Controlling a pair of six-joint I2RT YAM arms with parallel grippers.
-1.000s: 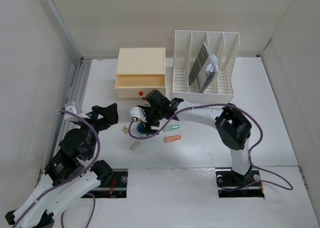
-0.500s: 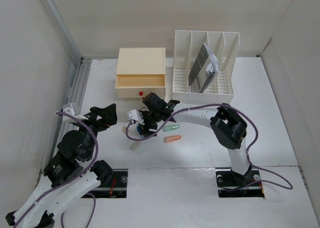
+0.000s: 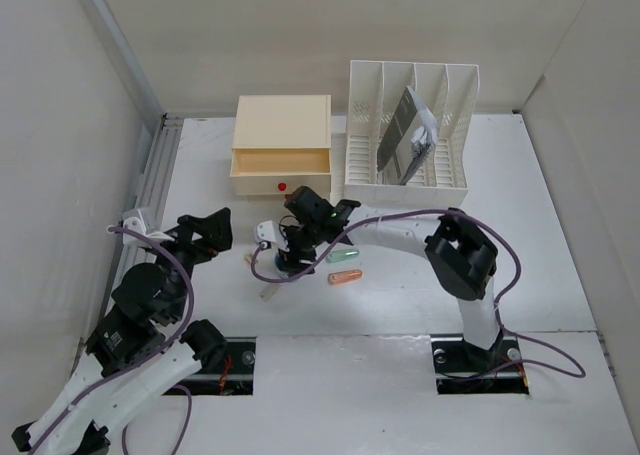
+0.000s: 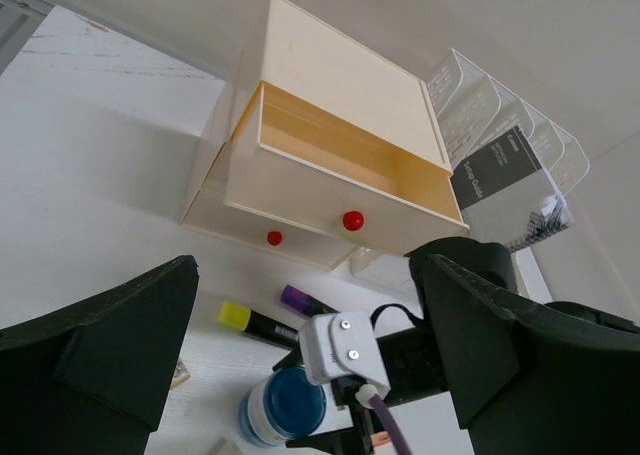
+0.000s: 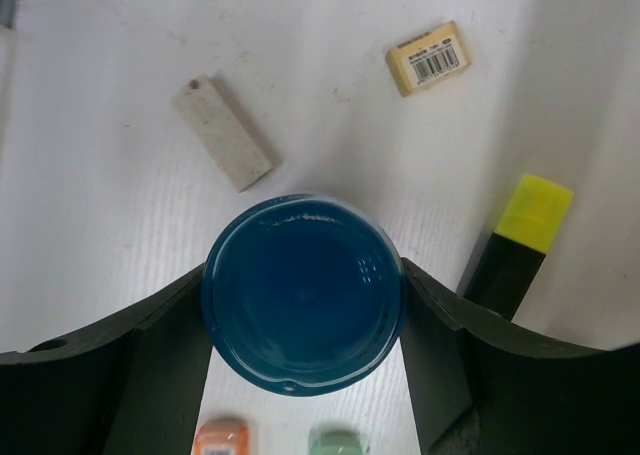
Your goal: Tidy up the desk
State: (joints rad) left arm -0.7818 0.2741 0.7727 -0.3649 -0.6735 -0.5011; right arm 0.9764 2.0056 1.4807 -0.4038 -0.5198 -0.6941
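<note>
Right gripper (image 5: 302,320) is pinching the blue-lidded jar (image 5: 300,295) between both fingers, mid-desk (image 3: 520,205) — that white top is spreading under everything, drawer box (image 3: 282,125) at its far side. Left gripper (image 4: 300,265) is hovering at the left — fingers spread wide, holding nothing.

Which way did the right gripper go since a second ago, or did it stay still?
Yes, it moved. The right gripper slid a little away from the cream drawer box, toward the bottom of the overhead view, and now sits around the blue jar.
</note>
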